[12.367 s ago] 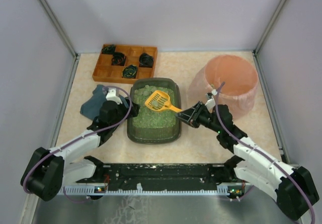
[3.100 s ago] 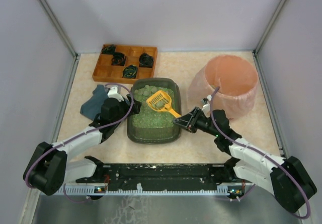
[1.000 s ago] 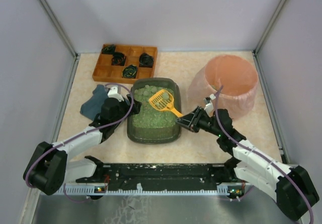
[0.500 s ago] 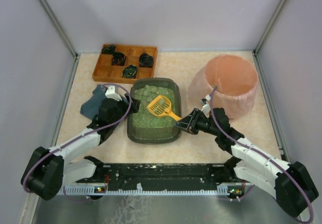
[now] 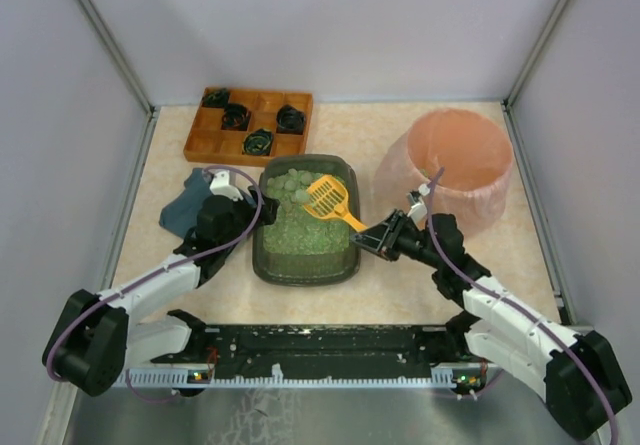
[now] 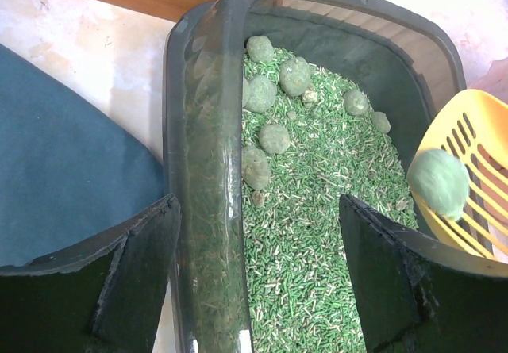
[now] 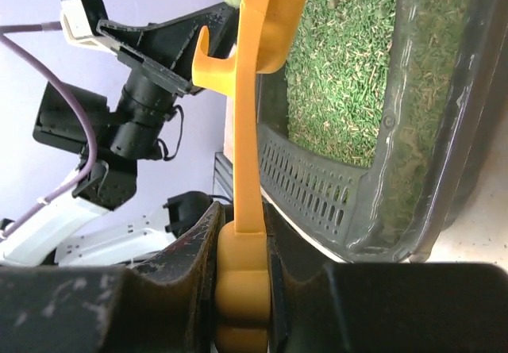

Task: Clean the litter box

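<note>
Nearest the bases, the right gripper [image 5: 373, 237] is pinching the handle end of an orange slotted litter scoop [image 5: 326, 197], its jaws closed tight on the plastic. The scoop's head is reaching out over the right side of the litter box [image 5: 303, 277], and a round green clump [image 6: 438, 182] is riding on it. The left gripper [image 6: 255, 214] is straddling the box's left wall with its jaws spread wide, one finger over the blue cloth [image 6: 63, 178] outside and one over the litter inside, gripping nothing. The box is sitting mid-table between the two arms, with more clumps gathering at its far end. It is looking like stiff moulded plastic, probably bottom-heavy with loose pellets that would slide if tipped, so the raised rim of a long wall seems the sound place to take hold. The clump could roll off a tilted scoop. Beyond, the pink bag-lined bin [image 5: 455, 160] is standing to the right, and the wooden compartment tray [image 5: 262, 100] is lying at the far left.
</note>
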Robot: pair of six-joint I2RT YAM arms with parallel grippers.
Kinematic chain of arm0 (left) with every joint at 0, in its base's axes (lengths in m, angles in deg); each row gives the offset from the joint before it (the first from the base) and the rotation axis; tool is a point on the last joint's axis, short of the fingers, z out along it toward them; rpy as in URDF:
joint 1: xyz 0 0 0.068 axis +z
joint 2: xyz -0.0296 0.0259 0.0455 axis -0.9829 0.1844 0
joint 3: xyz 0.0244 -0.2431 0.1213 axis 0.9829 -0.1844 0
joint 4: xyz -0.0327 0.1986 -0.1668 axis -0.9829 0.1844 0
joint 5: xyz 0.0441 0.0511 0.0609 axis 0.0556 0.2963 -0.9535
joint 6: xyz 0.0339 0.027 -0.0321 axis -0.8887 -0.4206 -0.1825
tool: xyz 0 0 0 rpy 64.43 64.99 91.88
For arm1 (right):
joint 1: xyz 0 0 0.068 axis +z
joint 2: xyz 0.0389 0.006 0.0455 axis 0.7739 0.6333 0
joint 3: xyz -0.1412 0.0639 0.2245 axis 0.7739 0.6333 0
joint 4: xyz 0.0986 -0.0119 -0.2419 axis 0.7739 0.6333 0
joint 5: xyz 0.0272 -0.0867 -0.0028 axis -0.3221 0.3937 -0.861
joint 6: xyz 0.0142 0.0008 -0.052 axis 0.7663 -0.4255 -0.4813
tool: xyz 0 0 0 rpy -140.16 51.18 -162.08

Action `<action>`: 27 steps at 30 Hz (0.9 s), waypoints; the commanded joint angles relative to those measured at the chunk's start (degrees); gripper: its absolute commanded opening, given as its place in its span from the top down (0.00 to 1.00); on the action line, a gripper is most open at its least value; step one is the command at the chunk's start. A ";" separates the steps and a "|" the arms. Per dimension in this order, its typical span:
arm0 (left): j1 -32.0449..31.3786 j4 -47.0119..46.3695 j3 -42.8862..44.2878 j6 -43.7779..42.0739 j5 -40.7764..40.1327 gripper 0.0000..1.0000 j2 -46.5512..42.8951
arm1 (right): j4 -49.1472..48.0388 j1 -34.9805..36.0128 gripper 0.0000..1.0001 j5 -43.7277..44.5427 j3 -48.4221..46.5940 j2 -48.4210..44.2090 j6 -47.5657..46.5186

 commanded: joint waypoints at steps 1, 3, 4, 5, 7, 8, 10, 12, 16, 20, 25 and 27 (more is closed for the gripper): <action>-0.23 -1.14 0.29 -0.06 0.67 0.14 -0.01 | -11.08 0.55 1.00 -3.28 0.61 2.08 1.64; -0.27 -1.04 0.57 -0.10 0.83 0.14 0.40 | -8.91 1.73 1.00 -2.93 -0.84 2.72 -0.23; -0.27 -0.85 0.63 -0.12 0.83 0.14 0.42 | -8.52 1.82 1.00 -1.93 -0.72 2.07 -0.08; -0.22 -0.75 0.64 -0.11 0.71 0.14 0.35 | -8.53 1.76 1.00 -0.93 -0.44 1.24 0.34; -0.21 -0.79 0.54 -0.16 0.40 0.14 0.02 | -8.53 1.59 1.00 -0.24 -0.35 0.31 0.62; -0.20 -0.80 0.42 -0.10 0.35 0.14 -0.10 | -9.00 1.62 1.00 -0.44 -0.51 0.44 0.67; -0.25 -0.81 0.37 -0.14 0.46 0.14 -0.07 | -11.80 1.60 1.00 -1.48 -0.09 1.25 1.47; -0.23 -0.85 0.45 -0.10 0.57 0.14 0.14 | -15.15 1.60 1.00 -1.89 1.10 2.04 2.80; -0.24 -0.82 0.49 -0.11 0.49 0.14 -0.05 | -17.74 1.60 1.00 -1.78 2.57 2.76 3.73; -0.22 -0.87 0.45 -0.13 0.47 0.14 -0.11 | -19.53 1.60 1.00 -1.83 3.08 3.20 4.14; -0.29 -0.82 0.53 -0.25 0.30 0.14 -0.15 | -19.23 1.60 1.00 -2.30 2.36 2.90 4.32; -0.20 -0.79 0.51 -0.26 0.29 0.14 -0.20 | -16.42 1.61 1.00 -2.36 0.91 1.77 3.73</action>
